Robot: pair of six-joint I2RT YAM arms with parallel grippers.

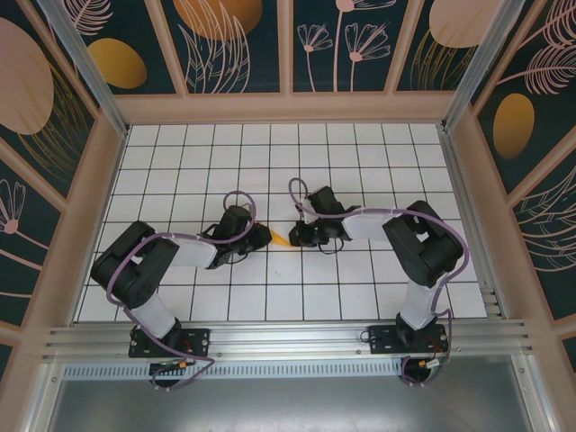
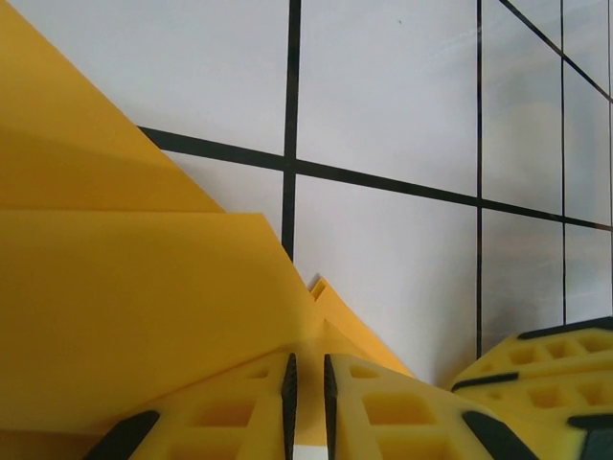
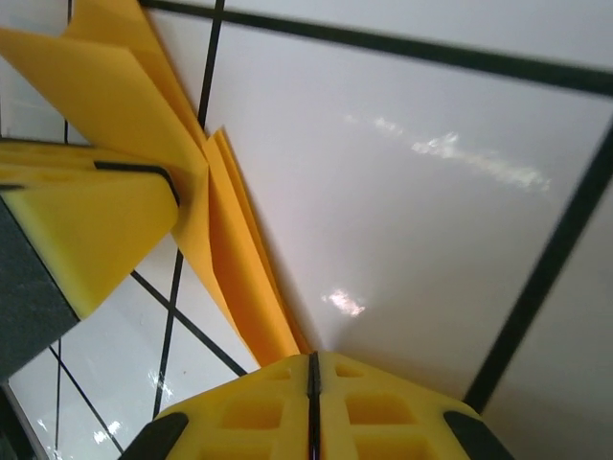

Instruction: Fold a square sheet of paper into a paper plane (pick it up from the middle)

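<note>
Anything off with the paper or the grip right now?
Nothing torn or dropped. The paper is under the slightly open left gripper, with the right gripper at its edge. Only oddity: its folded layers fan apart near the right gripper rather than lying flush.

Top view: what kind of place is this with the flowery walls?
Most likely a robot practice booth, not a home. Two black arms are bolted to a metal rail with folded orange paper between them, the table is a white grid, and flower-print panels wall it in.
</note>
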